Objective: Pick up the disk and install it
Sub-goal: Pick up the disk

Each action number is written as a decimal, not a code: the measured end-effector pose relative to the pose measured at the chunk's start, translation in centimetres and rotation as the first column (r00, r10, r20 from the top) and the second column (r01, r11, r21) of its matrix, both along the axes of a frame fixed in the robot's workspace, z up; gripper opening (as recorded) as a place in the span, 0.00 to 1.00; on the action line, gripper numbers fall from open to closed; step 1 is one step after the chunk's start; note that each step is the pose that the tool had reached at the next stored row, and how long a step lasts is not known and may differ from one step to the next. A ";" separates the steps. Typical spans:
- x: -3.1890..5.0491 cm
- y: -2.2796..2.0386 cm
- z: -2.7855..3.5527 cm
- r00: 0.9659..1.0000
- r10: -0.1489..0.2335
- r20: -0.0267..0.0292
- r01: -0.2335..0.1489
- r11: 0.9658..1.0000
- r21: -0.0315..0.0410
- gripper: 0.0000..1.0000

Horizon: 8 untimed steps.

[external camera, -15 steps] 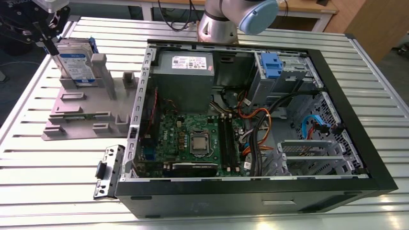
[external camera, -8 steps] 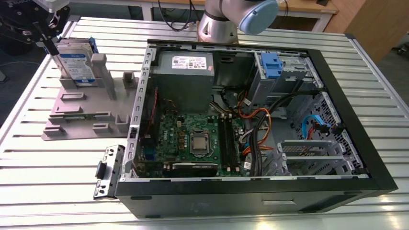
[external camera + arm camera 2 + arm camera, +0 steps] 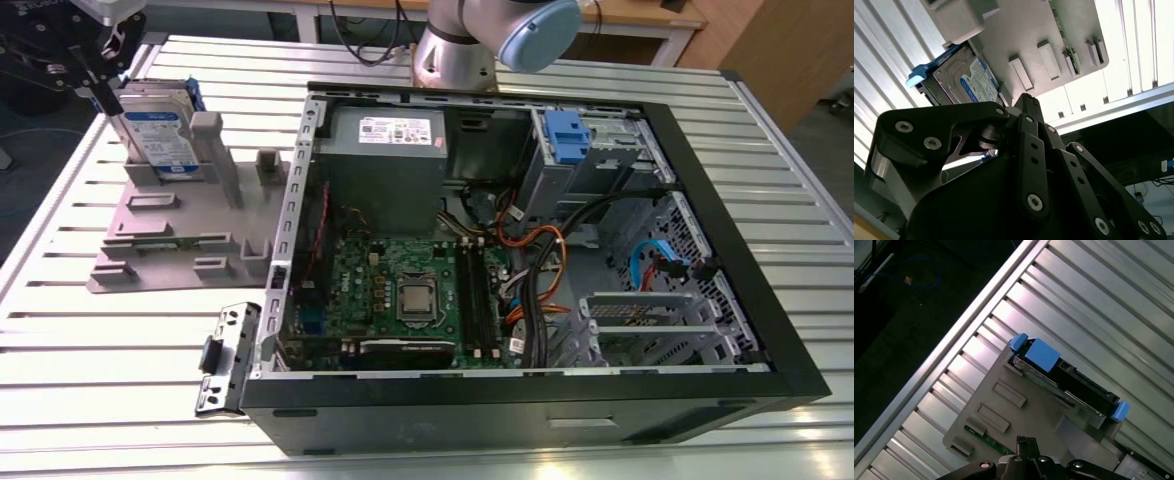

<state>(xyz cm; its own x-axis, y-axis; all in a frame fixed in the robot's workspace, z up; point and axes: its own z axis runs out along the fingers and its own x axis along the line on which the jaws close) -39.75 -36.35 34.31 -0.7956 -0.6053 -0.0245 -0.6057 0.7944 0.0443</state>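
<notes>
Standing on edge in the grey plastic stand (image 3: 160, 235), the disk (image 3: 154, 135) sits at the upper left of the exterior view. Its white-and-blue label faces the camera and its blue bracket shows along the upper edge. One upright post of the stand rises just beside it.

The gripper (image 3: 91, 88) hangs close above the disk's upper left corner. I cannot tell whether it touches the disk, nor whether the jaws are released or clenched. In both wrist views the disk (image 3: 974, 82) (image 3: 1069, 377) is lodged in the stand (image 3: 1029, 35) (image 3: 1019, 410), beyond the gripper (image 3: 1015, 106) (image 3: 1024, 442), with blue tabs at its ends.

An open computer case (image 3: 534, 410) lies on its side on the slatted metal worktop (image 3: 120, 390), taking up the centre and right of the exterior view. It holds:
- a grey power supply (image 3: 387, 150) with a white sticker, at the case's upper left
- a green motherboard (image 3: 400, 290) below the power supply
- orange and black cables (image 3: 534, 245) in the middle
- a blue clip (image 3: 567, 135) in the bay at the upper right
- a metal cage (image 3: 641, 320) at the lower right

A small metal plate (image 3: 227, 355) lies on the worktop just beside the case's lower left corner. The arm's column (image 3: 461, 50) stands at top centre, behind the case.
</notes>
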 end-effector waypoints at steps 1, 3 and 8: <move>0.00 0.00 0.00 1.000 0.002 0.000 -0.002 1.000 0.000 0.10; 0.00 0.00 0.00 1.000 0.005 0.000 -0.005 1.000 0.000 0.10; 0.00 0.00 0.00 1.000 0.013 0.000 -0.013 1.000 0.000 0.10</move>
